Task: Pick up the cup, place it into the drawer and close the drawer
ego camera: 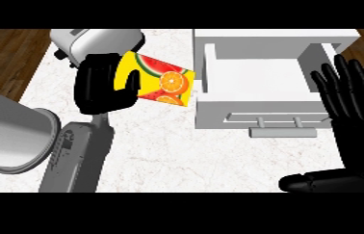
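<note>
A yellow cup (165, 80) printed with watermelon and orange slices lies tilted on its side above the marble counter, left of the drawer. My left hand (103, 84) is curled round its open end, thumb across the yellow side. The white drawer (206, 67) stands pulled open at the right, its inside bare, with a grey bar handle (280, 129) on its front. My right hand (344, 96) rests open, fingers up, at the drawer's right edge.
A silver toaster (92, 39) stands at the back left, just behind my left hand. A grey round bin or pot (25, 141) sits at the left edge. The wooden floor (18, 55) shows beyond the counter's left side.
</note>
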